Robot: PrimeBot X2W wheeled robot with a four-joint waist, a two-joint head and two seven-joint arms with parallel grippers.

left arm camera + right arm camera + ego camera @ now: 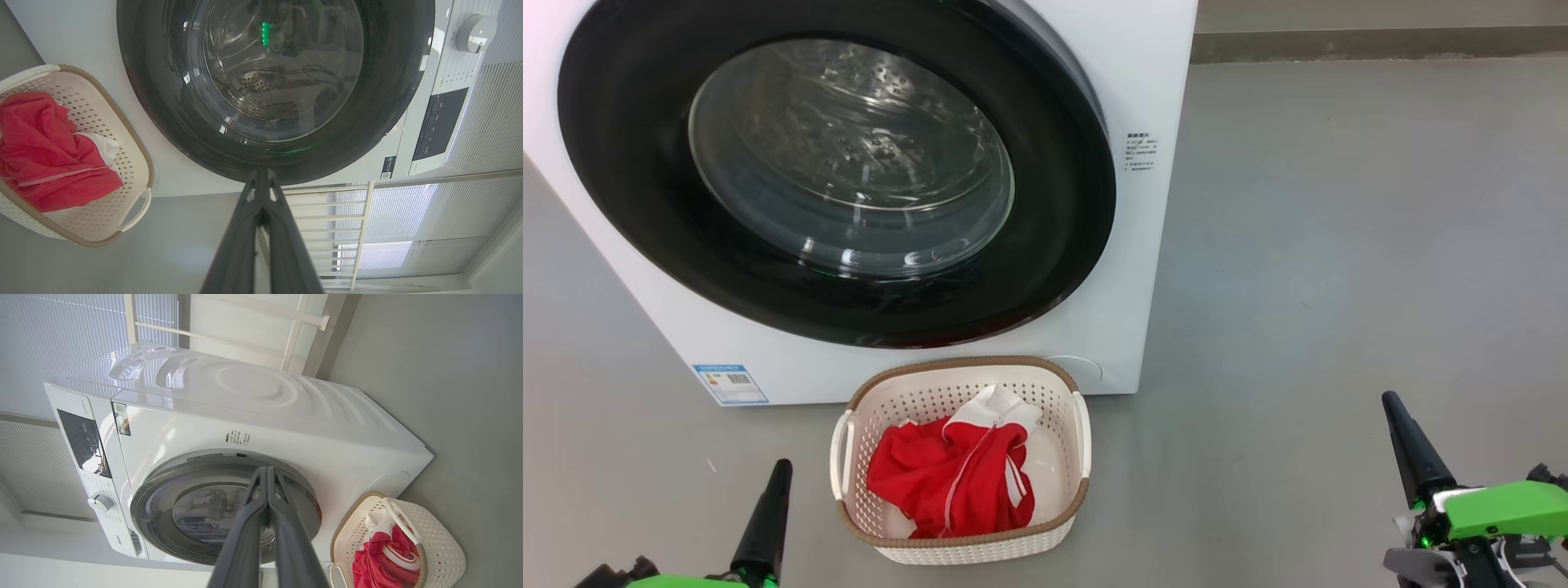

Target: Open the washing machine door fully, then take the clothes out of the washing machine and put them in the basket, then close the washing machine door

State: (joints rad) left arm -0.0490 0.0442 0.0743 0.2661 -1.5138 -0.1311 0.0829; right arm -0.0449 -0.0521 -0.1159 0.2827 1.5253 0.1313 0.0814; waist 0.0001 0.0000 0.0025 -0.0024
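Observation:
The white washing machine (1131,98) stands before me, and its black-rimmed washing machine door (849,159) lies flat against its front. On the floor in front of it sits the cream basket (961,457), holding the red and white clothes (952,478). My left gripper (781,467) is at the lower left, shut and empty, left of the basket. My right gripper (1390,400) is at the lower right, shut and empty, well right of the basket. The left wrist view shows the door (282,81) and the basket (135,155); the right wrist view shows the machine (265,416) and the clothes (384,555).
Grey floor (1339,245) spreads to the right of the machine. A blue label sticker (730,384) sits at the machine's lower left. White railings and blinds (408,220) stand behind the machine. The control panel with a knob (100,502) is on the machine's front.

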